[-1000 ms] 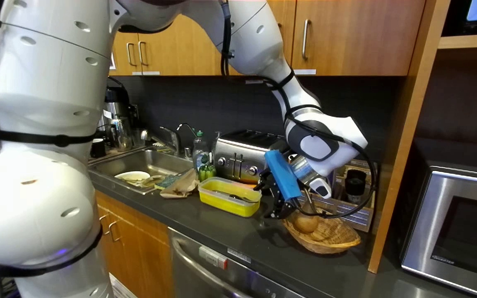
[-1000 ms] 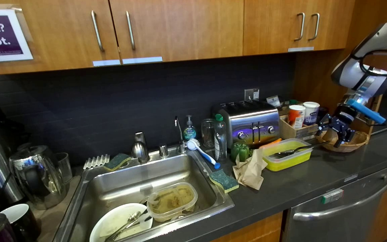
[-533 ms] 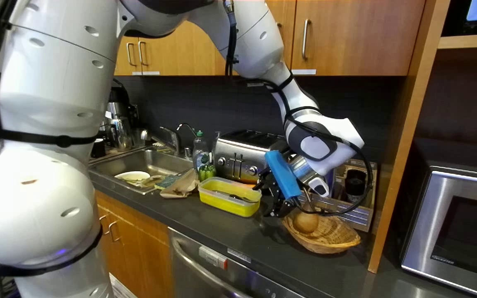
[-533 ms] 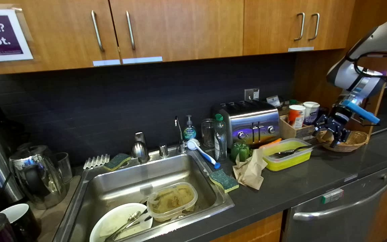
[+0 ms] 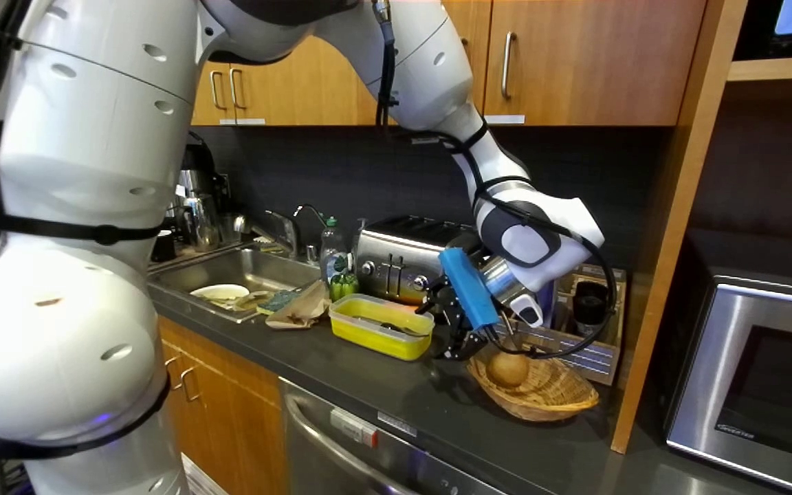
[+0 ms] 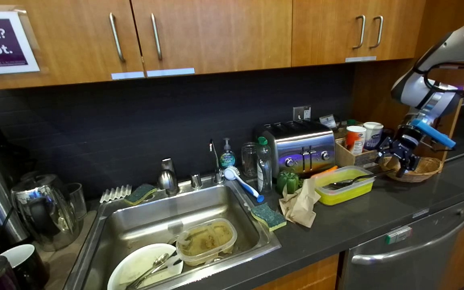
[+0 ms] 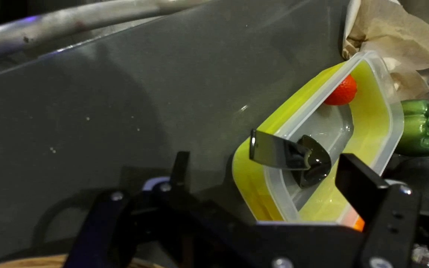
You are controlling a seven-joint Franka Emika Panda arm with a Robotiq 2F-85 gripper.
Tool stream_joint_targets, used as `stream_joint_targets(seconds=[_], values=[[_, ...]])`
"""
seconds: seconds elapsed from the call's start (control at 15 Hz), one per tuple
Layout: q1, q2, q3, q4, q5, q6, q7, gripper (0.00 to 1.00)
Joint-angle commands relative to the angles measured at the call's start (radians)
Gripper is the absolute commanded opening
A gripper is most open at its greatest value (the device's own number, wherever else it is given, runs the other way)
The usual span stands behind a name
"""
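My gripper (image 7: pixel 266 173) stands open in the wrist view, with nothing gripped between its black fingers (image 7: pixel 361 186). Beyond the fingertips, a black ladle-like utensil (image 7: pixel 313 163) leans in a yellow container (image 7: pixel 246 175), its handle sticking out over the rim toward me. A round orange-red thing (image 7: pixel 343 92) lies at the container's far end. In both exterior views the gripper (image 5: pixel 437 328) hangs over the counter, between the container (image 5: pixel 379 340) and a wicker basket (image 5: pixel 540 405). The handle end comes close to the gripper (image 6: pixel 391 164) in an exterior view; whether they touch, I cannot tell.
A brown round object (image 5: pixel 508 369) sits in the basket. Around the container are a toaster (image 6: pixel 306 151), a green pepper (image 6: pixel 287 182), crumpled brown paper (image 6: pixel 300 201) and an orange piece (image 6: pixel 324 172). The sink (image 6: pixel 199 193) holds dishes. A wooden box (image 6: pixel 344 153) carries canisters.
My gripper has stayed almost in place. Its jaws stay open and the objects have not moved.
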Motion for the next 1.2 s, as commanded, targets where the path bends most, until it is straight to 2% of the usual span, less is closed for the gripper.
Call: stream_joint_targets(seconds=[0.0,0.4,0.47,0.53,0.6,1.0,1.13], values=[[-0.014,-0.007,0.008,0.001,-0.030,-0.036,0.004,1.00],[-0.012,0.011,0.013,0.015,-0.053,-0.065,0.009,1.00],[-0.011,0.014,0.014,0.016,-0.055,-0.068,0.009,0.83],[-0.010,0.017,0.016,0.017,-0.061,-0.068,0.009,0.74],[-0.009,0.020,0.018,0.018,-0.065,-0.068,0.009,0.69],[-0.010,0.027,0.033,0.016,-0.081,-0.065,0.003,0.21],[-0.011,0.027,0.036,0.016,-0.084,-0.066,-0.001,0.08]])
